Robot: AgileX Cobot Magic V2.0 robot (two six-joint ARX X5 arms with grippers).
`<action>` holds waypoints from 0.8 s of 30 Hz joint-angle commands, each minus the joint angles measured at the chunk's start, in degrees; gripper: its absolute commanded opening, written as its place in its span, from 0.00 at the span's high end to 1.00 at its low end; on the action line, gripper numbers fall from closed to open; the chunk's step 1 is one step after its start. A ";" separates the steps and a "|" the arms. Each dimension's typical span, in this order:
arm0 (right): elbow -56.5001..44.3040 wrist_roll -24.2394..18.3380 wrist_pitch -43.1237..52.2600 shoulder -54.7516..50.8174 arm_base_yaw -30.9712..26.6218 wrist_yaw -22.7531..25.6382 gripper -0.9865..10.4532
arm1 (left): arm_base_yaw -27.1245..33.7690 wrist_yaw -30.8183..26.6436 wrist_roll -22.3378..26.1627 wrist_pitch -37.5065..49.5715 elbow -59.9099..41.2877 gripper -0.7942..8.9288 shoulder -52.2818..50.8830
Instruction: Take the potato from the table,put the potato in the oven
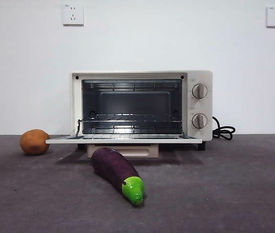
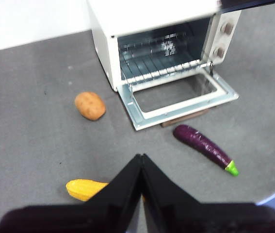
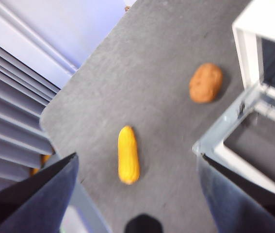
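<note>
Orange-brown, the potato [image 1: 34, 141] lay free on the table [image 1: 234, 194] beside the oven [image 1: 142, 107], whose door hung down, ready. Left gripper [image 2: 142, 160] was clenched empty; right gripper [image 3: 137, 160] was spread wide, probably for grasping.

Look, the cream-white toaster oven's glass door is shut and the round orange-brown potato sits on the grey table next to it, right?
Not quite. The cream-white toaster oven has its glass door folded down open, as the front view shows. The round orange-brown potato does sit on the grey table beside it.

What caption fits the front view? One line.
Open oven on the table, potato beside it, eggplant in front.
</note>
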 commanded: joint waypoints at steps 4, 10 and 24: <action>20.11 -1.33 -3.19 14.16 2.54 3.04 0.55 | -0.13 -1.16 -2.45 0.24 -0.26 0.92 -4.48; 29.35 -0.92 -1.38 24.41 4.26 7.32 0.46 | -0.13 -0.94 -2.80 0.24 -0.31 0.92 -7.30; 29.38 -1.86 12.39 36.52 6.84 19.96 0.41 | -0.13 -2.43 -1.62 0.24 -0.83 0.92 -8.02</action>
